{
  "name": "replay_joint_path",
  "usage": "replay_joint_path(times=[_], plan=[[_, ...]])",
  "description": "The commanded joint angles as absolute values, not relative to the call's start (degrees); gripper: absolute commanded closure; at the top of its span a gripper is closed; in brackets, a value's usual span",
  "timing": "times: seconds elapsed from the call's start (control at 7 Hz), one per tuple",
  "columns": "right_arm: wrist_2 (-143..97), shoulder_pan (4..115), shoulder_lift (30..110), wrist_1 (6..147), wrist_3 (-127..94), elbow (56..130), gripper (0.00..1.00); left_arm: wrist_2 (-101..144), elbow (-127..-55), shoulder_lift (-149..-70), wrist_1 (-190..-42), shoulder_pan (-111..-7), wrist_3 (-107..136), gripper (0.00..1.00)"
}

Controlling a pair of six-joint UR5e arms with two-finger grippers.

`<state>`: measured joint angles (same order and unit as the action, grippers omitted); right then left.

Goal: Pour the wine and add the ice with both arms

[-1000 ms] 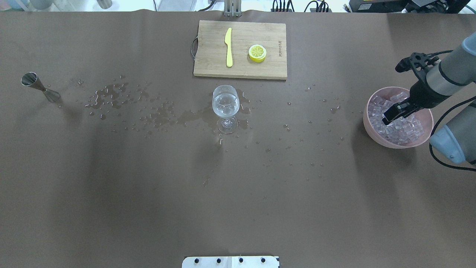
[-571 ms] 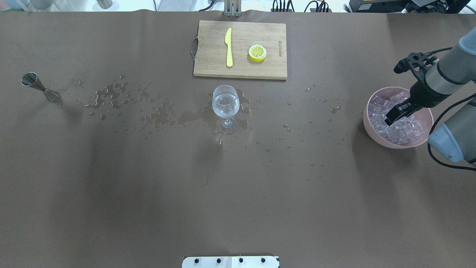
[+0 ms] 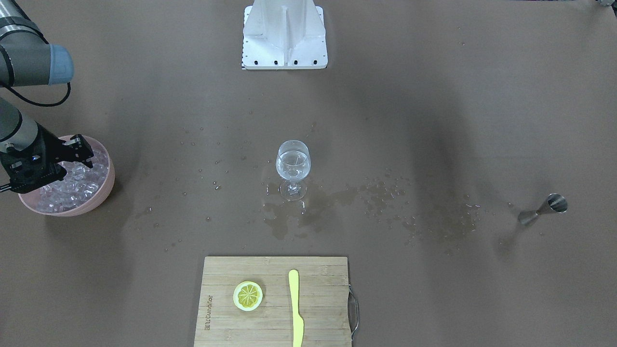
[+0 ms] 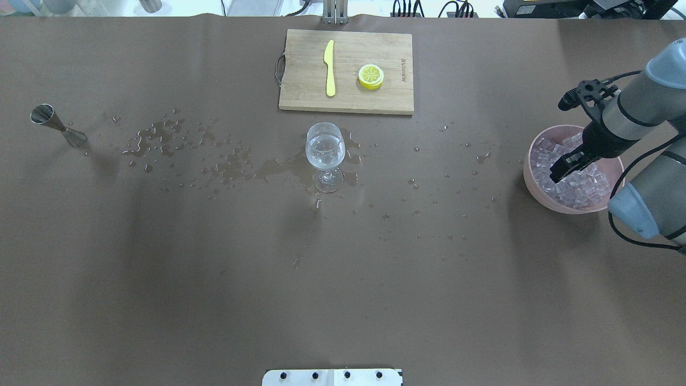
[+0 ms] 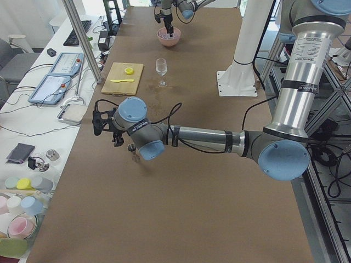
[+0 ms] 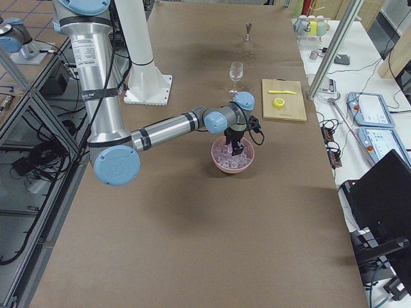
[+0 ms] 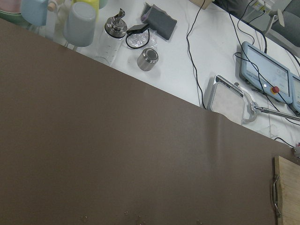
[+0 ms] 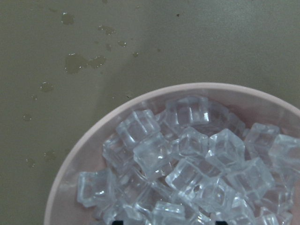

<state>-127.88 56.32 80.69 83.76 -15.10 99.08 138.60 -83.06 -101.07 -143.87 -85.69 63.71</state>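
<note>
The right arm's (image 4: 638,107) jaws hang open, seemingly empty, just above the ice (image 8: 187,164) in the pink bowl (image 4: 530,185). It should lower straight, close on one cube only and lift slowly. Then it should carry the cube to the glass (image 4: 325,155), which holds the wine (image 4: 324,149) at mid-worktop (image 4: 343,279). For the left jaws, I cannot tell.

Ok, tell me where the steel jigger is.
In the overhead view the jigger sits near the table's left edge, the robot's left, across the spilled drops from the wine glass.

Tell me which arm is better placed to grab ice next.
Right. The right gripper hangs open over the ice in the pink bowl. The left arm sits at the table's other end, by the jigger, far from the bowl.
</note>
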Motion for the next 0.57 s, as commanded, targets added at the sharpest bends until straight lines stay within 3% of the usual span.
replay_joint_path(times=[0.0,0.29,0.43], plan=[[-127.2,55.6,80.7,83.8,-15.2,99.1,0.35,138.6,-83.1,-101.1,-144.0,-85.7,63.5,0.02],[-127.3,55.7,80.8,83.8,-15.0,99.0,0.93,138.6,-83.1,-101.1,-144.0,-85.7,63.5,0.02],[-127.4,55.8,80.8,83.8,-14.9,99.0,1.0,138.6,-83.1,-101.1,-144.0,-85.7,63.5,0.02]])
